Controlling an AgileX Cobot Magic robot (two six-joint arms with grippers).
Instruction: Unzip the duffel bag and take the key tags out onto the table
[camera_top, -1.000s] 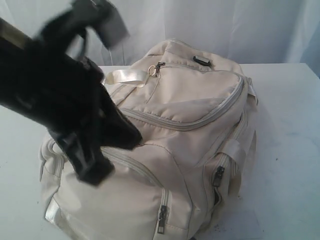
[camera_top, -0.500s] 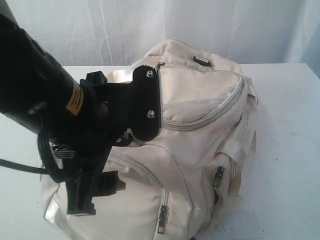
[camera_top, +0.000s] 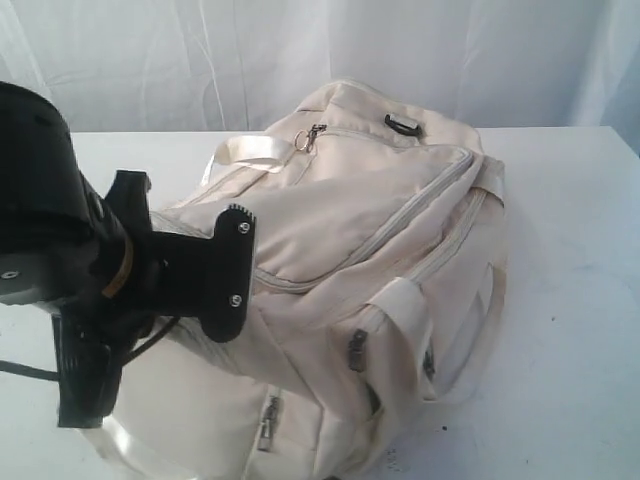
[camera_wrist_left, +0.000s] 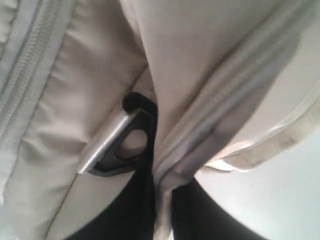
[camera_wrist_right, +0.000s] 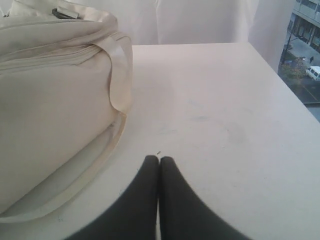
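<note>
Left gripper (camera_wrist_left: 164, 192): closed on a fold of the duffel bag (camera_top: 380, 230), pinched between the fingers (camera_wrist_left: 125, 215); one black D-ring (camera_wrist_left: 117, 150) lies just beside; seen in the left wrist view and the exterior view | right gripper (camera_wrist_right: 159, 160): fingertips pressed together, nothing held, bag just beside; shown only in the right wrist view | exterior view: one bag, three zipper pulls (camera_top: 355, 350) counted | bag rests on the table (camera_top: 570, 300)

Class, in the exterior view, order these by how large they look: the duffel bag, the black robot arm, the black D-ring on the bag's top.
1. duffel bag
2. robot arm, though it seems nearer the camera, which enlarges it
3. D-ring, by far the smallest
</note>
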